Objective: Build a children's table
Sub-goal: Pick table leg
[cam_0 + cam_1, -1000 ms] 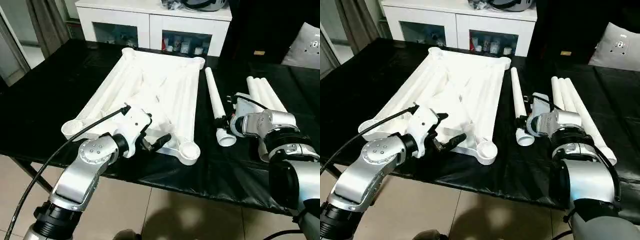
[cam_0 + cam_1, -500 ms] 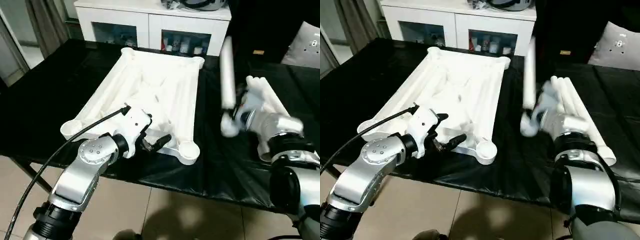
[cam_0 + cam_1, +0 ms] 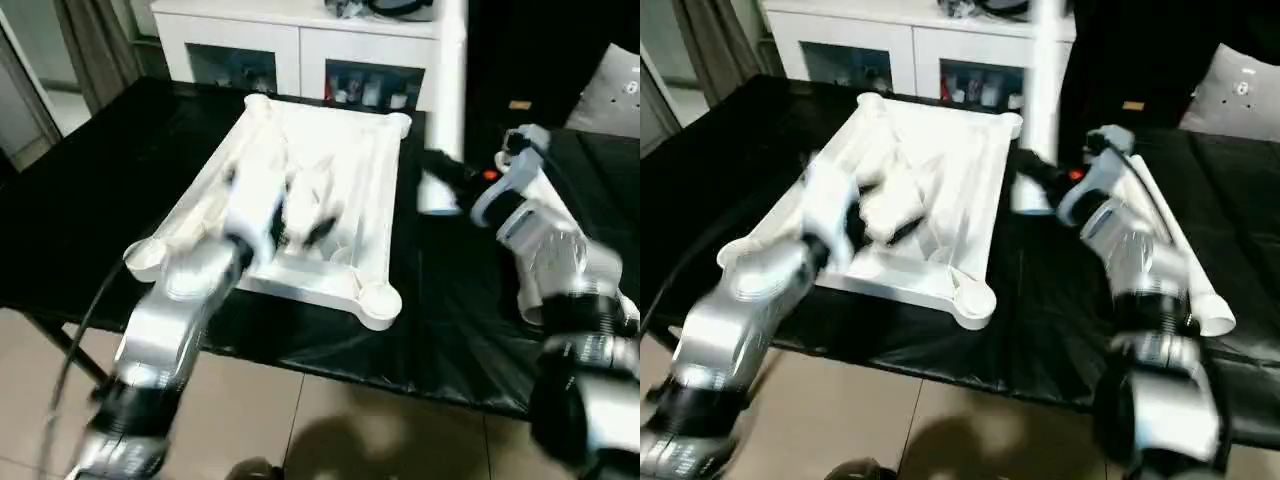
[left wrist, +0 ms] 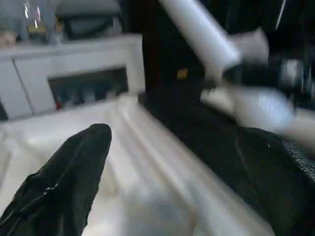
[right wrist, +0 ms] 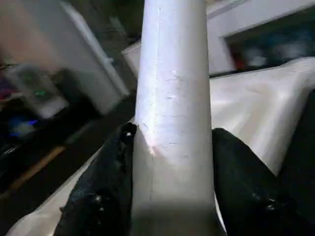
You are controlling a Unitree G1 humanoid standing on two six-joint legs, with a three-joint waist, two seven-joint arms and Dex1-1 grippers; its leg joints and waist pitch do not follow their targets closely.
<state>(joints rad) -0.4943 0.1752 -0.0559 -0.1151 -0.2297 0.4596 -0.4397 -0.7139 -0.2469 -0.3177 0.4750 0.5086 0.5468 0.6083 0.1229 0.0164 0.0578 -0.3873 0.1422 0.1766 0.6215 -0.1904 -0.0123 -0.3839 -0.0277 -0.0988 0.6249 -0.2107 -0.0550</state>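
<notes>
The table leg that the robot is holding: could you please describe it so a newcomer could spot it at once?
On the black work table, look just right of the upturned white table top. There the right gripper clamps one leg upright in the air, while the other legs lie flat.

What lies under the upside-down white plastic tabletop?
The black-covered work table lies under the white ribbed plastic tabletop. Whatever sits directly beneath the top is covered.

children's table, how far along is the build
Early. The white plastic ribbed tabletop lies upside down on the black-covered work table, its corner sockets empty. In hand: the right gripper holds one white tubular leg upright. The other legs wait alongside. The left gripper is open.
</notes>
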